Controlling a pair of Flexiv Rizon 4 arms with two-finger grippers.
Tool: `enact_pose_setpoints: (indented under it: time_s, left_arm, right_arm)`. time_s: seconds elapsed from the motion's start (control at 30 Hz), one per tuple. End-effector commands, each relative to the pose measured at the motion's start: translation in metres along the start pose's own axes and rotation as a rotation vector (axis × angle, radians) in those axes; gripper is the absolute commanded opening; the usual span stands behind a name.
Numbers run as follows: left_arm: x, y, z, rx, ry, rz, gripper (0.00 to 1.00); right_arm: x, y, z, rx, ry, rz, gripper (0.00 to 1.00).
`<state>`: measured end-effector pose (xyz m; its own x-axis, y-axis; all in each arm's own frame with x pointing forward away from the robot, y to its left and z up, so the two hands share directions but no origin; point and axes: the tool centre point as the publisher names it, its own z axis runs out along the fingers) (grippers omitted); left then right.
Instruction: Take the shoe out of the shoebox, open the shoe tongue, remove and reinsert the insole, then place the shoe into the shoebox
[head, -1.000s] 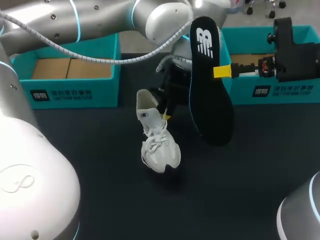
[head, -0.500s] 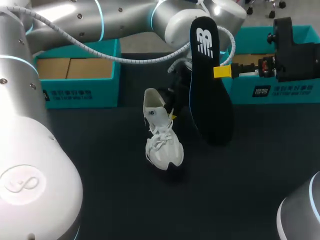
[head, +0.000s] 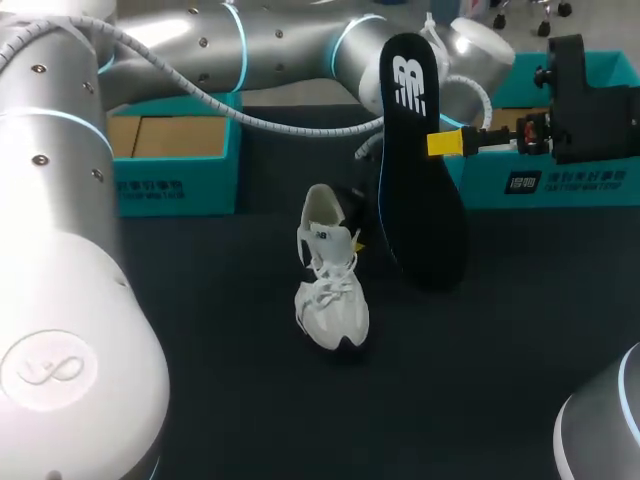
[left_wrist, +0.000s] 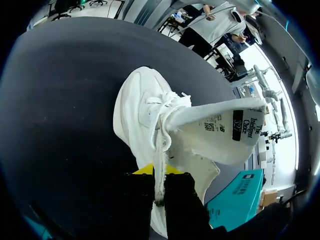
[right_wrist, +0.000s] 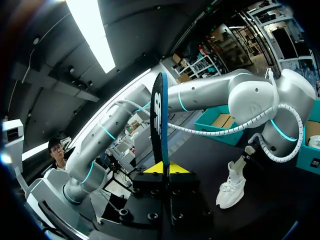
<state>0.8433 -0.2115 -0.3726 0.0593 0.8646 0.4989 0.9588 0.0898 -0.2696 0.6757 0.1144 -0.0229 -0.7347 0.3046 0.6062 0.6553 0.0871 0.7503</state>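
The shoe (head: 333, 300) stands in the middle of the table (head: 200, 400), tongue open, the side edge of its opening pinched by the left gripper (left_wrist: 159, 175). The right gripper (head: 445, 143) pinches the insole (head: 420, 180) up in the air. Left to do, I think: insole back in, then shoe into the shoebox (head: 180, 180) at the far edge.

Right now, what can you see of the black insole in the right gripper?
The long black insole stands nearly upright, its flat face toward the head camera, looking like thin foam. A white logo marks its upper end; a blue rim runs along one edge. The right gripper is shut on its side edge above the middle. It hangs beside the white lace-up shoe, apparently not touching it; whether its lower end meets the table is unclear.
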Motion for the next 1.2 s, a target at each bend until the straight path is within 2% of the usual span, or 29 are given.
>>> enact_pose_setpoints:
  time_s: [0.03,0.27,0.3,0.5,0.73,0.83,1.07,1.13,1.2]
  left_arm:
    - [-0.005,0.003,0.0,0.021,-0.02,0.007,1.0]
    - [0.006,-0.003,-0.024,0.052,-0.215,-0.043,1.0]
    - [0.008,-0.002,-0.03,0.077,-0.267,-0.087,1.0]
    - [0.016,-0.001,-0.054,0.05,-0.404,-0.247,1.0]
    - [0.017,0.007,-0.077,0.06,-0.619,-0.354,1.0]
    - [0.022,0.013,-0.087,0.07,-0.728,-0.376,1.0]
    - [0.034,0.02,-0.109,0.024,-0.938,-0.33,1.0]
    - [0.037,0.023,-0.113,0.005,-0.979,-0.318,1.0]
    - [0.04,0.024,-0.119,0.002,-1.028,-0.297,1.0]
  right_arm:
    - [-0.001,0.0,0.002,0.002,-0.001,0.002,0.0]
    - [-0.001,0.0,0.002,0.002,-0.001,0.002,0.0]
    - [-0.001,0.0,0.002,0.002,-0.001,0.002,0.0]
    - [-0.001,0.0,0.002,0.002,-0.001,0.002,0.0]
    - [-0.001,0.0,0.002,0.002,-0.001,0.002,0.0]
    - [-0.001,0.0,0.002,0.002,-0.001,0.002,0.0]
    - [-0.001,0.0,0.002,0.002,-0.001,0.002,0.0]
    - [-0.005,0.007,0.003,-0.049,0.004,0.046,0.0]
    - [-0.011,0.014,0.004,-0.058,0.012,0.073,0.0]
